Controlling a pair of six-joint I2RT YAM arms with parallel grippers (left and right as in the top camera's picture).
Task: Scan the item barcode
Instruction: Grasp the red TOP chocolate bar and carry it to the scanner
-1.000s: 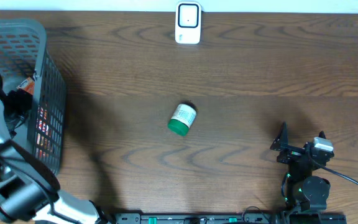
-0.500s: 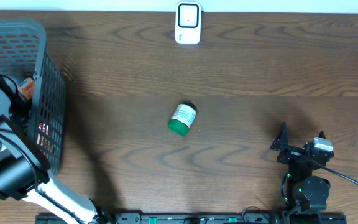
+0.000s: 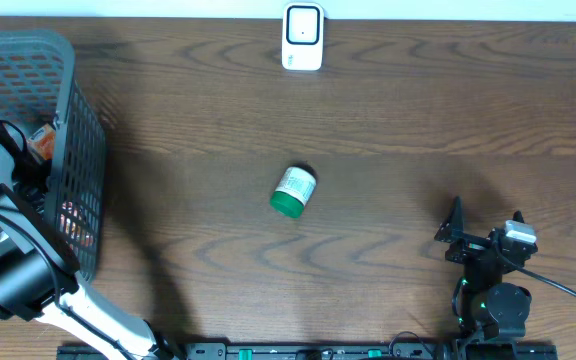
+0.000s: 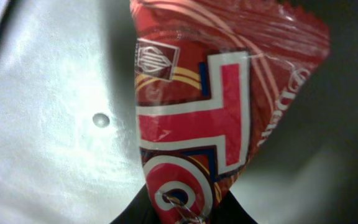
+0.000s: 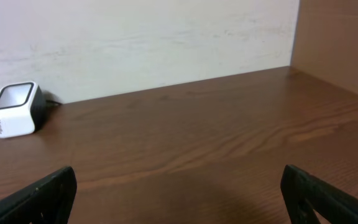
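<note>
Since the left claw (image 4: 182, 214) was pinched shut on the red packet (image 4: 216, 106) inside the basket (image 3: 78, 110), I'd have lifted straight up slowly, avoiding the mesh; the right claw (image 5: 179, 196) sat wide open, empty.

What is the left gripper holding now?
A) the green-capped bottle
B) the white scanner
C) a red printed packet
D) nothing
C: the left wrist view shows the left gripper shut on a red printed packet; the green-capped bottle lies alone on the table.
</note>
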